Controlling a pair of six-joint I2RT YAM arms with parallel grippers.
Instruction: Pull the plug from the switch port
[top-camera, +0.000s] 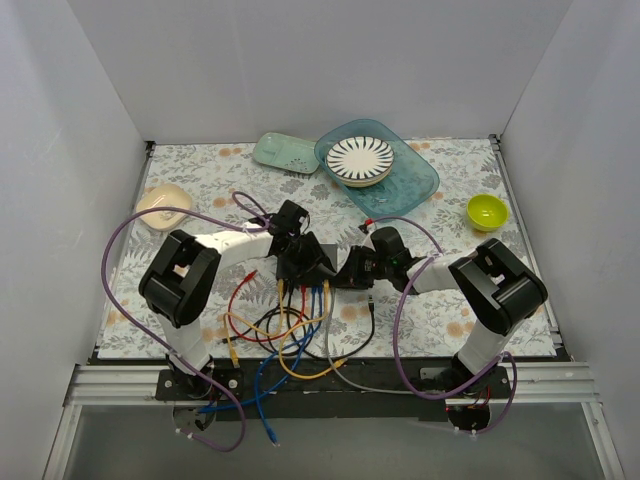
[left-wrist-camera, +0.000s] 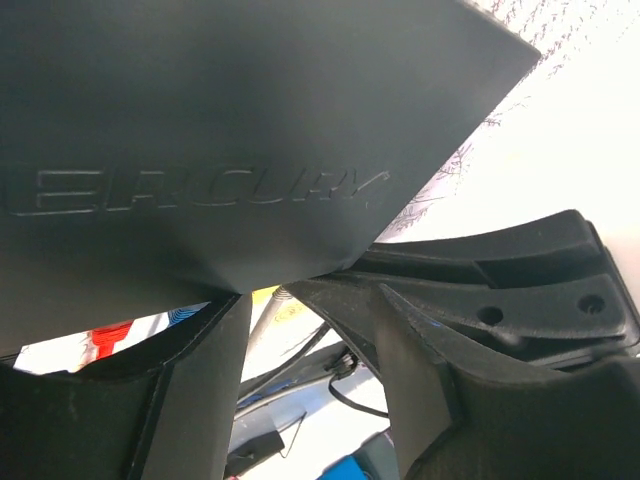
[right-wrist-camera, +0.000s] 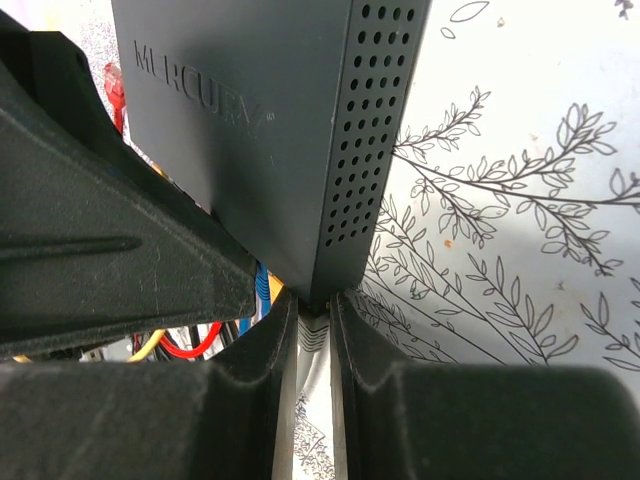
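Upper centre: a mint dish (top-camera: 285, 152) beside a teal tray (top-camera: 415, 180) holding striped plates (top-camera: 360, 160); lime bowl (top-camera: 487, 211) right; cream dish (top-camera: 164, 207) left.

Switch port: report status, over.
Left gripper holding switch. Right gripper shut on grey plug at switch corner, not yet out. Coloured cables crowd beside it.

I see the switch (right-wrist-camera: 250, 170) as matt grey plastic, my fingers (right-wrist-camera: 430, 420) matt black plastic, the counter (right-wrist-camera: 520, 300) smooth printed covering
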